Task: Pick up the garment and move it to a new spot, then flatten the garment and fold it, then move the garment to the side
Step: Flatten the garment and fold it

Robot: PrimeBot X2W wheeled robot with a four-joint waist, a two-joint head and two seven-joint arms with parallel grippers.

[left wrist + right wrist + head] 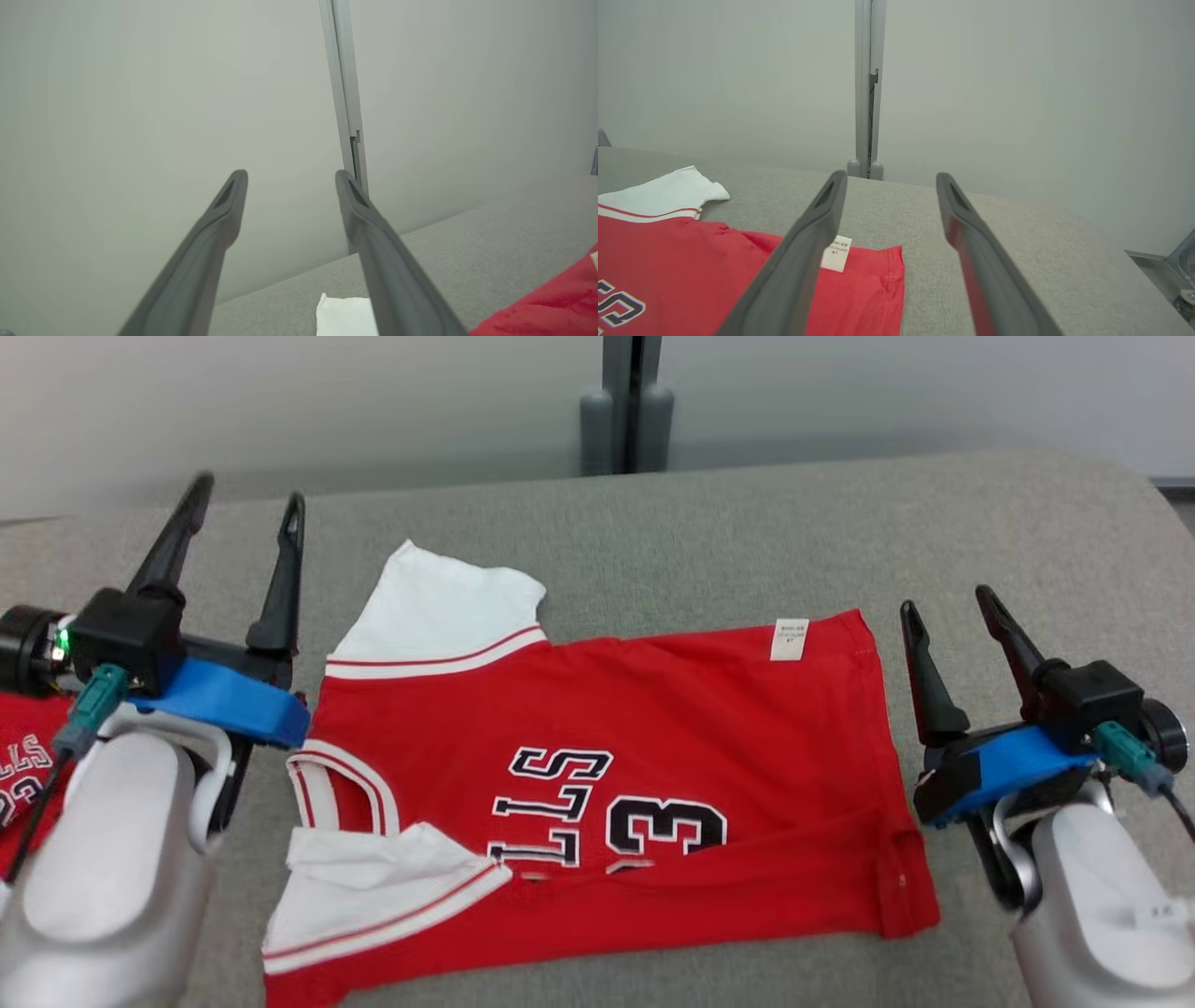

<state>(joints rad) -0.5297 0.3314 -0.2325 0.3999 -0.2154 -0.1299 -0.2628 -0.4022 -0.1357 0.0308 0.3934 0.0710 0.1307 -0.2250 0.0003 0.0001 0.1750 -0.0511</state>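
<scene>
Left gripper (249, 492) sits just off the collar end of the red, white-sleeved cloth jersey (653, 728), right gripper (946, 601) just off its hem. Both have fingers spread and are empty, likely staged for folding. Jersey's mostly flat on the grey fabric table (747, 523).

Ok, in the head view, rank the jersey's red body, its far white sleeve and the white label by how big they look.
Largest to smallest:
1. red body
2. far white sleeve
3. white label, clearly the smallest
</scene>
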